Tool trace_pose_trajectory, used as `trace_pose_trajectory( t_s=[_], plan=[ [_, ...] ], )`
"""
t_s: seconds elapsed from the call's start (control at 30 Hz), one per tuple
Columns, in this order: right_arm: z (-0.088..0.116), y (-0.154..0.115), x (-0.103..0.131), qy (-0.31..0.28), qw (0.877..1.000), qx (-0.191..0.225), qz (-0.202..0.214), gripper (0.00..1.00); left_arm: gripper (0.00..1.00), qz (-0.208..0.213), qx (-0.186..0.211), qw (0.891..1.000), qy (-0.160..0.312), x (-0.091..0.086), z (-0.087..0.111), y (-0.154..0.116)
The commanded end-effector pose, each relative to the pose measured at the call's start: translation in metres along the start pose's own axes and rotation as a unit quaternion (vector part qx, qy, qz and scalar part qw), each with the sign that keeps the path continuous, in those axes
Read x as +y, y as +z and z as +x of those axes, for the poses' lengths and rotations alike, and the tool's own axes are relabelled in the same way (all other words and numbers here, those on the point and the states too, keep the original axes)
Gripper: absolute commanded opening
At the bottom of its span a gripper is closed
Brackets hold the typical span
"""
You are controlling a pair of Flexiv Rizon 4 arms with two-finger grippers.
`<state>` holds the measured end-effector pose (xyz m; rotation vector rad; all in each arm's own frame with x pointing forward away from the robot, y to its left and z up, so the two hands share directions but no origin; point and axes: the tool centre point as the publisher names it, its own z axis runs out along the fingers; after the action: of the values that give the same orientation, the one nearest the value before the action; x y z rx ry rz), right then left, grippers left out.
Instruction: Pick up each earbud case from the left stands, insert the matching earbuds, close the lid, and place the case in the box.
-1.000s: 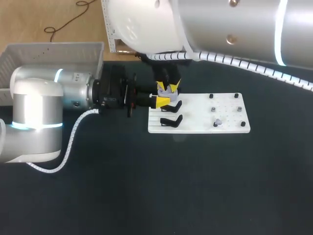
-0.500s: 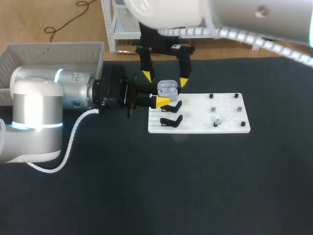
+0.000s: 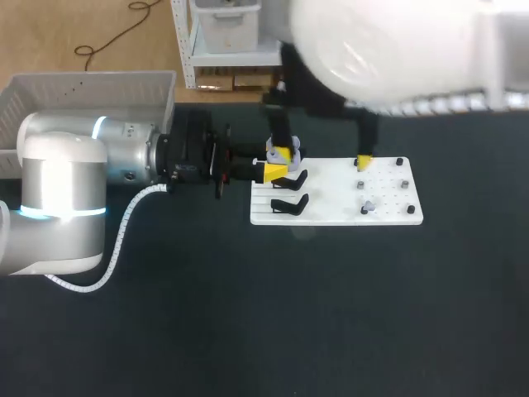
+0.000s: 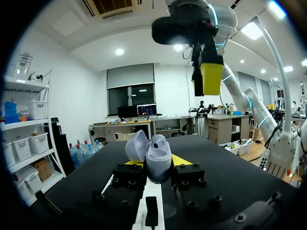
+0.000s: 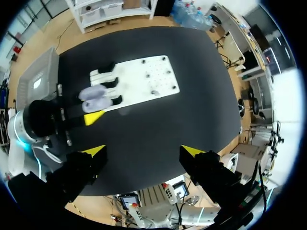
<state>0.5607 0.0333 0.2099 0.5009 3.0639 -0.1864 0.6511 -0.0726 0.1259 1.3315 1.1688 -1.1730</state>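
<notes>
Lilac case (image 4: 158,153), one, in left end effector (image 3: 277,163); two black stands (image 3: 289,203).

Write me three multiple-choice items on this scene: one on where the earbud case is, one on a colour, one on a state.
1. Where is the earbud case?
A. in a box
B. between the left claw's fingers, at the board's left end
C. lying on a bare surface

2. What colour is the board?
A. white
B. red
C. green

3. How is the case's lid?
A. shut
B. taken off
C. open

Answers:
1 B: the yellow fingertips flank the case in the left wrist view.
2 A: the head view shows it white against the dark table.
3 C: the lid tilts back from the body.
</notes>
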Motion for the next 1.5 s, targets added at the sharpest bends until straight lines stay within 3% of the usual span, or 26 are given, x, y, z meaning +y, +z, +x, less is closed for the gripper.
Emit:
trace_pose_trajectory(
  t_s=[0.03, 0.3, 0.6, 1.1, 1.3, 1.5],
  plan=[
    [0.007, 0.011, -0.040, 0.016, 0.987, -0.052, -0.151, 0.89, 0.00, -0.003, -0.001, 1.000, 0.001, -0.002, 0.001, 0.000],
    [0.003, 0.046, -0.048, 0.052, 0.983, -0.033, -0.174, 0.75, 0.00, -0.003, -0.001, 1.000, 0.001, -0.002, 0.001, 0.000],
    [-0.006, 0.074, -0.051, 0.059, 0.982, -0.018, -0.179, 0.49, 0.00, -0.003, -0.001, 1.000, 0.001, -0.002, 0.001, 0.000],
    [-0.046, 0.125, -0.052, 0.023, 0.992, -0.063, -0.106, 0.48, 0.00, -0.003, -0.001, 1.000, 0.001, -0.002, 0.001, 0.000],
    [-0.063, 0.151, -0.053, 0.014, 0.992, -0.053, -0.111, 0.47, 0.00, -0.003, -0.001, 1.000, 0.001, -0.002, 0.001, 0.000],
    [-0.076, 0.158, -0.046, -0.005, 0.990, -0.062, -0.123, 0.49, 0.00, -0.003, -0.001, 1.000, 0.001, -0.002, 0.001, 0.000]
  ],
)
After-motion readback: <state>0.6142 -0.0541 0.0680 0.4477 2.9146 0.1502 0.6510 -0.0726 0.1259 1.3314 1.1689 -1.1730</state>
